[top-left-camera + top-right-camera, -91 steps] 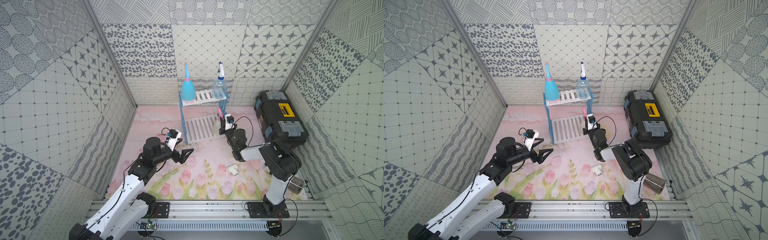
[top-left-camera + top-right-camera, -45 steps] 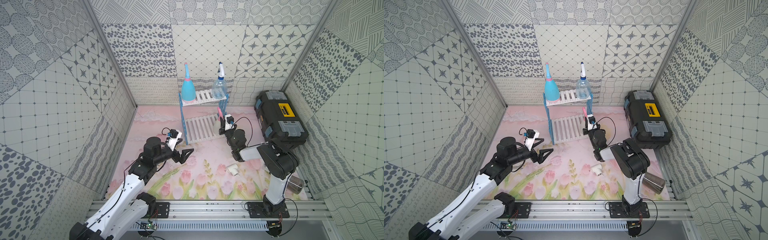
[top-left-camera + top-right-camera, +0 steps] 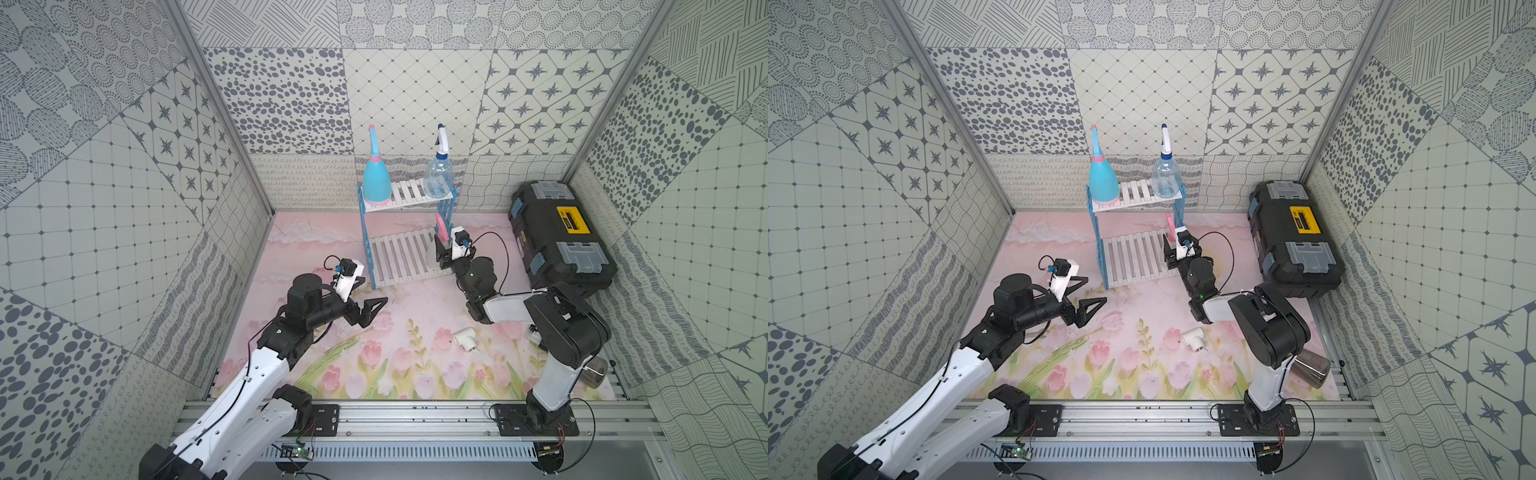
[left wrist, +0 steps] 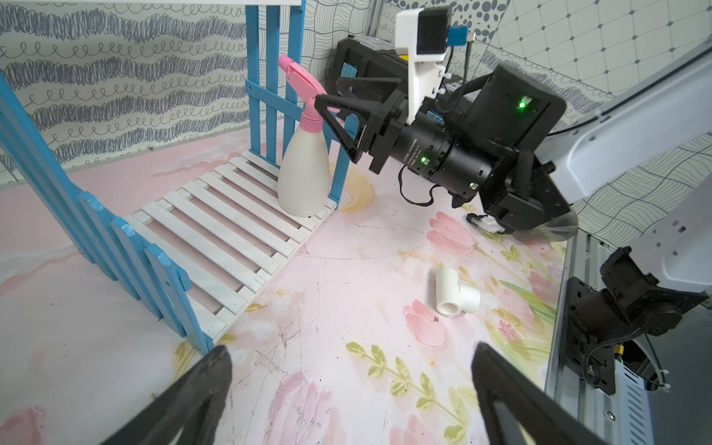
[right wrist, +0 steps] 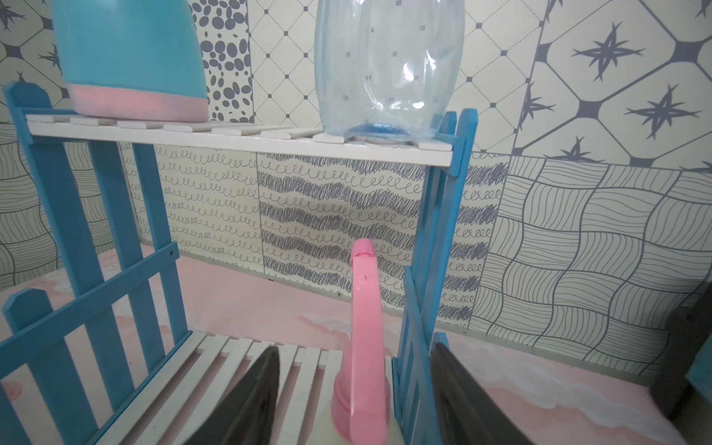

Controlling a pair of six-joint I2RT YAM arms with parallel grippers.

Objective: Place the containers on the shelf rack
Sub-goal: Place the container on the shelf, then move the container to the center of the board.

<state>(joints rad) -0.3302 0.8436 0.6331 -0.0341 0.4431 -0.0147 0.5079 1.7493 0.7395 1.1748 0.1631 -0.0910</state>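
1. The cream cone-bodied spray bottle with a pink trigger (image 4: 304, 169) stands upright on the lower shelf of the small two-tier shelf rack with white slats and light blue picket-fence sides (image 3: 399, 257). It is at the shelf's front right corner.
2. The right gripper (image 5: 354, 346) straddles the bottle's pink neck with its jaws apart. There is a gap on each side, and it grips nothing.
3. On the top shelf, the light blue bottle with a pink collar (image 3: 376, 187) stands at the left end. The clear bottle with a blue-white trigger (image 3: 438, 178) stands at the right end.
4. The left gripper (image 3: 375, 289) is spread wide and empty above the flower-printed pink mat (image 3: 415, 374), near the rack's front left corner.
5. The smoky dark bottle (image 3: 1312, 368) lies on its side at the mat's front right corner.
6. A white pipe tee (image 3: 464, 338) lies on the mat in front of the rack.
7. A black toolbox with grey latches (image 3: 557, 237) sits along the mat's right edge.
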